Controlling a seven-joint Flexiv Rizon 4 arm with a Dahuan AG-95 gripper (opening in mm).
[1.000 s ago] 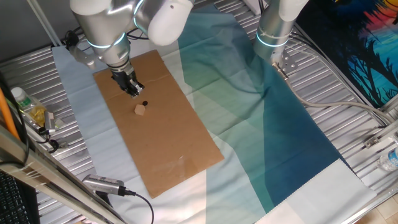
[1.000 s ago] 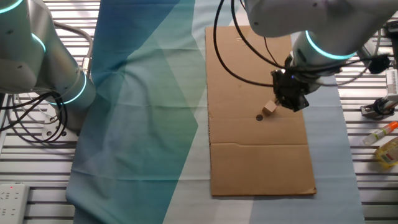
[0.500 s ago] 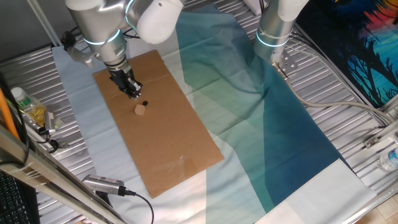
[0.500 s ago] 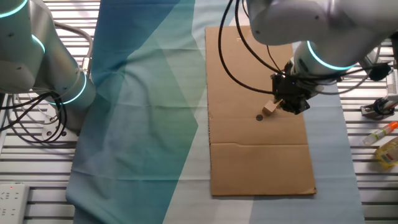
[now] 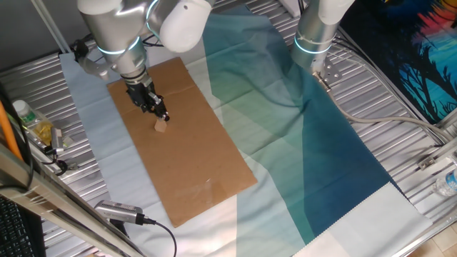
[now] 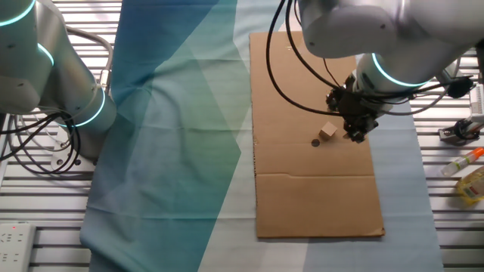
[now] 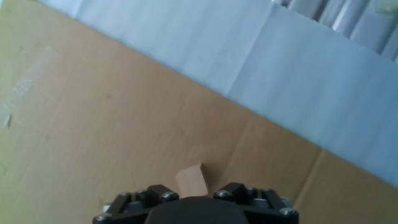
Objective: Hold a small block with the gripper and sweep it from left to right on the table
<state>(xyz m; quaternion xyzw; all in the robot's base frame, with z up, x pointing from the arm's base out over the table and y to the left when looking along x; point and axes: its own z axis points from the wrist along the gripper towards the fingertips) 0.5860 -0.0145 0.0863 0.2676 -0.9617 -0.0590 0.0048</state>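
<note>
The small block (image 5: pixel 161 126) is a light-tan cube lying on the brown cardboard sheet (image 5: pixel 193 164) that covers part of the table (image 5: pixel 28 68). The gripper (image 5: pixel 160 114) hangs low right beside the block, its dark fingers slightly apart and holding nothing. In the other fixed view the gripper (image 6: pixel 355 132) stands just right of the block (image 6: pixel 327 133), with a small gap between them. In the hand view the block (image 7: pixel 190 179) lies on the cardboard just ahead of the gripper (image 7: pixel 196 194), in line with the gap between its fingers.
A small black dot (image 6: pixel 316 141) lies on the cardboard by the block. The idle second arm (image 5: pixel 318 32) stands at the back on the teal cloth (image 5: pixel 321 143). Bottles (image 5: pixel 25 118) and cables lie at the table's left edge.
The gripper has come down and closer to the block, now covering the black dot in one fixed view. The block has not moved.
</note>
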